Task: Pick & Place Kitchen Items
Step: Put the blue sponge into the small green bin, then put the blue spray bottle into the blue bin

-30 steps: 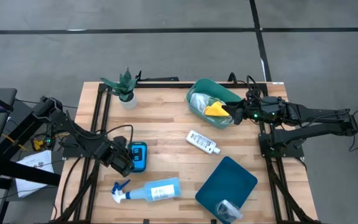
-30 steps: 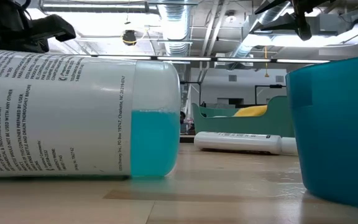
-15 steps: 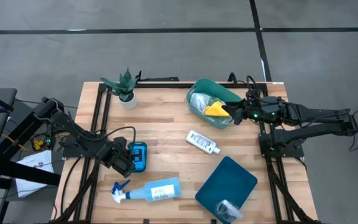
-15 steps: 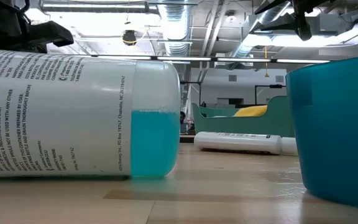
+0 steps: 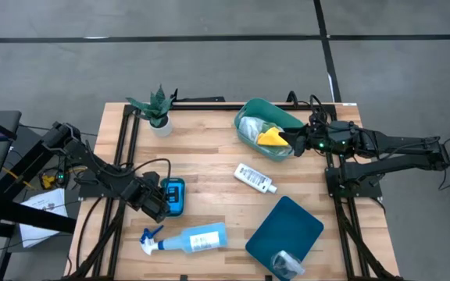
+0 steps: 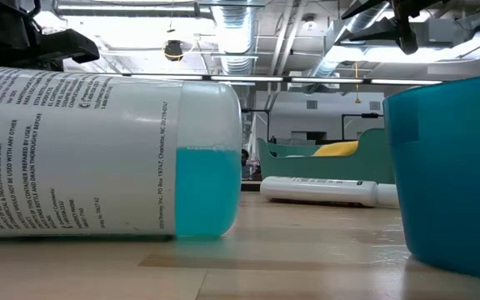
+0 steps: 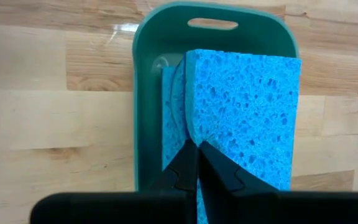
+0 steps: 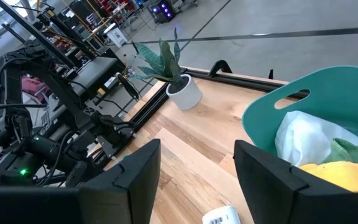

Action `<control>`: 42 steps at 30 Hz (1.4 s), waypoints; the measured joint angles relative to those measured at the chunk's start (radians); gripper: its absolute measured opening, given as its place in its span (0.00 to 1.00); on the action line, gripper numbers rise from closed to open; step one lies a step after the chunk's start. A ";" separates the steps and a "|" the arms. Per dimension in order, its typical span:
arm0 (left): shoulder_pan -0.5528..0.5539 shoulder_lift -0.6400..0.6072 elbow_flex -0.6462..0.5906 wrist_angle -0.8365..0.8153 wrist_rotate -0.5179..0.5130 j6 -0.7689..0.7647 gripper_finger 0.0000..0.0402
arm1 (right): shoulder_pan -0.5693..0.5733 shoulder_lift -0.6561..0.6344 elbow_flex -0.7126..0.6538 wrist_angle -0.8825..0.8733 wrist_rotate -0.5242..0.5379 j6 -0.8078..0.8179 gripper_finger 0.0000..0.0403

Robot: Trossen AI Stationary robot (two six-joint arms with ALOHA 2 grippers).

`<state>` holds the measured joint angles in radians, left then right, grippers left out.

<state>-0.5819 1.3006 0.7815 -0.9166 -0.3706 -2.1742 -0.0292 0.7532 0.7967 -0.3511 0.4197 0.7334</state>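
Observation:
My left gripper point(image 5: 159, 202) is shut over a small teal tray point(image 7: 143, 93) at the table's left, which holds two blue sponges. Its fingers meet on the larger sponge point(image 7: 247, 112), beside the second sponge point(image 7: 171, 124). My right gripper point(image 5: 294, 141) is open and empty at the right rim of the teal tub point(image 5: 250, 113). The tub holds white, yellow point(image 5: 270, 138) and green cloths. A small white bottle point(image 5: 255, 178) lies on its side mid-table. The pale-blue spray bottle point(image 5: 187, 239) lies on its side near the front edge. The crinkled silver cup point(image 5: 287, 262) sits on a dark-teal lid. My left gripper pinches the larger sponge by its long edge point(image 7: 190, 134), the one next to the second sponge, between its two fingers. The fingers come from above, pointing down into the tray. The edge bends in toward the fingertips. The sponge rests in the tray.
A small potted green plant point(image 5: 158, 111) stands at the far left. A dark-teal lid point(image 5: 285, 228) lies at the near right. Bare wood lies between the tray, the white bottle and the tub. Black frame rails run along both table sides.
My left gripper has edged a little toward the sponge tray and then kept still.

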 joint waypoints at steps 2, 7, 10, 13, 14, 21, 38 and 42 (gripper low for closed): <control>0.000 0.000 0.000 0.000 -0.001 0.000 0.00 | 0.000 0.000 0.000 0.000 0.000 0.000 0.49; 0.000 0.000 0.000 0.002 -0.004 -0.005 0.01 | 0.000 0.000 0.000 0.000 0.000 -0.001 0.49; 0.000 0.000 0.000 0.002 -0.004 -0.006 0.04 | 0.000 0.000 0.000 0.000 0.000 -0.003 0.49; 0.000 0.000 0.000 0.002 -0.004 -0.006 0.10 | 0.000 0.000 0.000 0.000 0.000 -0.003 0.49; 0.000 0.000 0.000 0.002 -0.003 -0.006 0.12 | 0.000 0.000 0.000 0.000 0.000 -0.003 0.49; 0.000 0.000 0.000 0.002 -0.003 -0.004 0.26 | 0.000 0.000 0.000 0.000 0.000 -0.003 0.49; -0.001 -0.095 0.000 0.004 -0.004 0.072 0.42 | 0.000 0.000 0.000 0.001 0.000 0.000 0.49; -0.001 -0.141 0.000 0.010 -0.022 0.119 0.43 | 0.000 0.000 0.000 0.001 0.000 0.000 0.49</control>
<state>-0.5827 1.1598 0.7815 -0.9066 -0.3924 -2.0550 -0.0288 0.7532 0.7967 -0.3504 0.4198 0.7330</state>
